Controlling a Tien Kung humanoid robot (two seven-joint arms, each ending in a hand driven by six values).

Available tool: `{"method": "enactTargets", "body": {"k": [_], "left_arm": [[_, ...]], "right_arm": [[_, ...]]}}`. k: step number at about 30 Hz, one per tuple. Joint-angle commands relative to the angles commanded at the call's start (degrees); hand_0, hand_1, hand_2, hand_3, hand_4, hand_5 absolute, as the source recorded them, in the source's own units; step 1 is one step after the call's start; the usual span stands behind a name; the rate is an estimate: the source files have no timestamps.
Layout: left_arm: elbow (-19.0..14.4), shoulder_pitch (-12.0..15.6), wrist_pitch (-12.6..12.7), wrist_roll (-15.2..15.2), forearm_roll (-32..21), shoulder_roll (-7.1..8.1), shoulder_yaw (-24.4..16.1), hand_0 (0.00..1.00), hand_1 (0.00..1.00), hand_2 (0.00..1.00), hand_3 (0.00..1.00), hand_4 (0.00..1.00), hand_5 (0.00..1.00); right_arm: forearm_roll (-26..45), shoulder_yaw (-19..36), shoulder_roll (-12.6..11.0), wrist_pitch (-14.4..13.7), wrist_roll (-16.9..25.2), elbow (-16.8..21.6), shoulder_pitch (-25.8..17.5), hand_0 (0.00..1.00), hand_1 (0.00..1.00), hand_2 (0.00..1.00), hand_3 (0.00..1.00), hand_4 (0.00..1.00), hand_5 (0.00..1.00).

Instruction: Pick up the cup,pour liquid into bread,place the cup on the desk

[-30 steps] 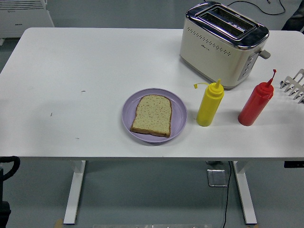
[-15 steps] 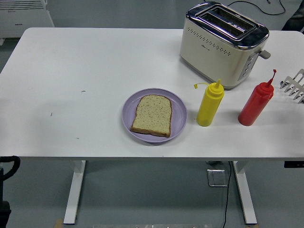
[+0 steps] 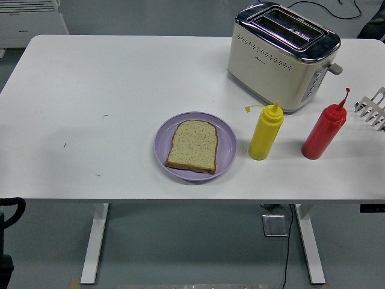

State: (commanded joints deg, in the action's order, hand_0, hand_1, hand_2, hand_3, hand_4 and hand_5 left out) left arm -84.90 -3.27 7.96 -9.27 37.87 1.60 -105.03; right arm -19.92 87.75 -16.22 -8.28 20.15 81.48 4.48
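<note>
A slice of bread [image 3: 192,146] lies flat on a lilac plate [image 3: 227,147] near the front edge of the white surface [image 3: 108,90]. Just right of the plate stands a yellow squeeze bottle [image 3: 265,132], upright with its cap hanging open; a red squeeze bottle [image 3: 324,130] stands further right. A cream-and-chrome toaster [image 3: 281,55] sits behind them, a white rack [image 3: 373,107] at the right edge. Neither hand is in the frame, so their state cannot be told.

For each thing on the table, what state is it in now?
Bread: flat on the plate, plain.
Plate: holds one slice.
Yellow bottle: upright, cap off its tip.
Red bottle: upright, cap on its tip.
Toaster: slots empty.
Rack: at the right edge, cut off.
</note>
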Motion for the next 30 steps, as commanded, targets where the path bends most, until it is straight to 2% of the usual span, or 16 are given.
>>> {"method": "enactTargets", "body": {"k": [30], "left_arm": [[0.0, 0.0, 0.0, 0.0, 0.0, 0.08, 0.0, 0.720, 0.736, 0.735, 0.668, 0.648, 0.998]], "right_arm": [[0.3, 0.5, 0.0, -0.5, -0.3, -0.5, -0.6, 0.804, 0.758, 0.770, 0.798, 0.689, 0.503]]}}
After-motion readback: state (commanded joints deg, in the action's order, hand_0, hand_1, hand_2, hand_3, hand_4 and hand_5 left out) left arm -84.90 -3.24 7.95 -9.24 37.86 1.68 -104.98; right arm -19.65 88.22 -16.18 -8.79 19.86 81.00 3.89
